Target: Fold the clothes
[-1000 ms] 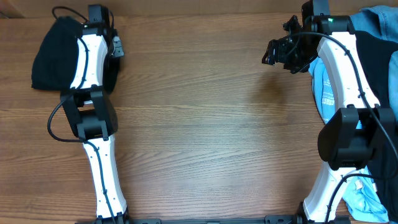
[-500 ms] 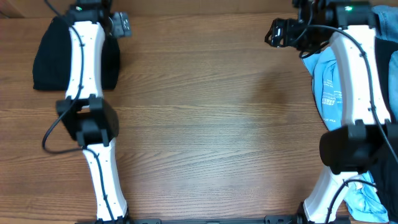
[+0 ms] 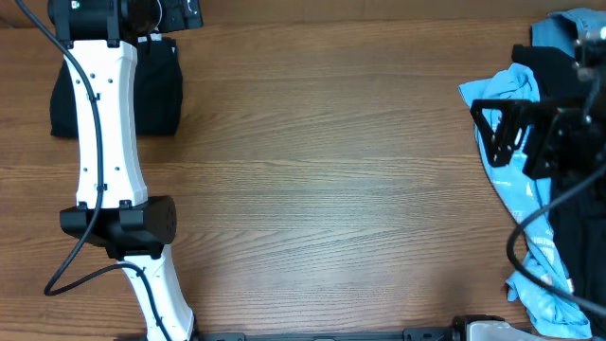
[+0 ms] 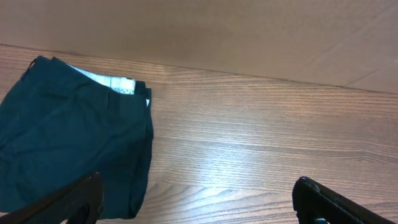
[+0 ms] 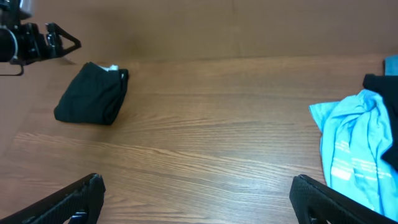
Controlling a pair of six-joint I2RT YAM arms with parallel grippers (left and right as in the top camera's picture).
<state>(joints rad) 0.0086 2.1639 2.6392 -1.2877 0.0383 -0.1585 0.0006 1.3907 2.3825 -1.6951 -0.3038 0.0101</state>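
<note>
Garments: black one [image 4: 68,137] folded; light-blue one [image 5: 351,149], perhaps others; left end effector [image 4: 198,190], right end effector [image 5: 196,190] apart.

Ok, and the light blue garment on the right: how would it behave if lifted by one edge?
Probably floppy: the light blue garment lies crumpled in loose folds, so it would likely drape and hang rather than hold shape. It looks thin, so probably light. It lies against a black garment, so lifting it might drag that along.
</note>
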